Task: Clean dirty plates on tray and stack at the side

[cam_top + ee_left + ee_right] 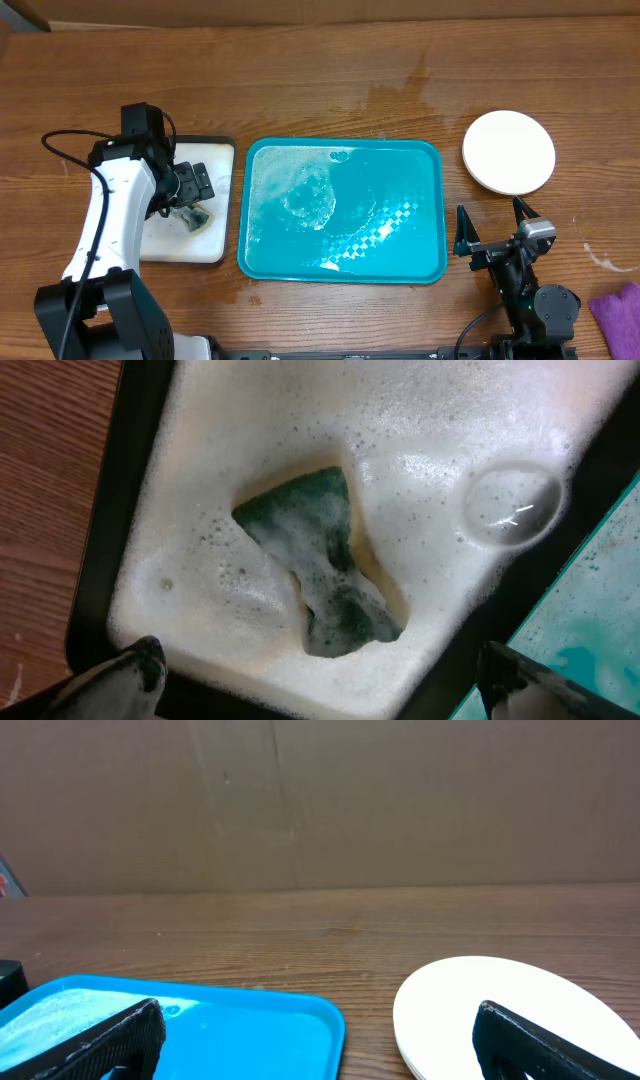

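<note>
A: Two grippers to log. Left side first?
B: Left gripper [318, 655]: jaws spread wide, empty, hanging over the small white tray [218, 165] with the black rim and pointed down into it.
A: Contents of that tray?
B: Thick white foam [250, 450] across the floor. A green sponge [320, 560] lies in it, crumpled and lathered, ahead of the fingers and touched by neither. One large bubble [512, 505] sits near the rim on the teal side.
A: Centre?
B: The tray [439, 215], teal, just beside the white one, long side running across the table [300, 70]. Soapy water on its floor, with a suds patch left of centre and light glare lower right.
A: Table beyond it?
B: Dark wet patch [400, 95] on the wood past the far rim.
A: The plates?
B: The plates [508, 152] sit off the tray, on the wood past its far right corner, near the rim but apart from it. The top one is white and looks clean. How many are in the pile I cannot tell.
A: Right arm?
B: Right gripper [490, 215]: jaws wide apart, empty, raised over the near side of the table, right of the tray. Its camera looks toward the tray corner and the plates.
A: Further right?
B: Purple cloth [618, 308] at the near right edge, partly cut off by the frame.
</note>
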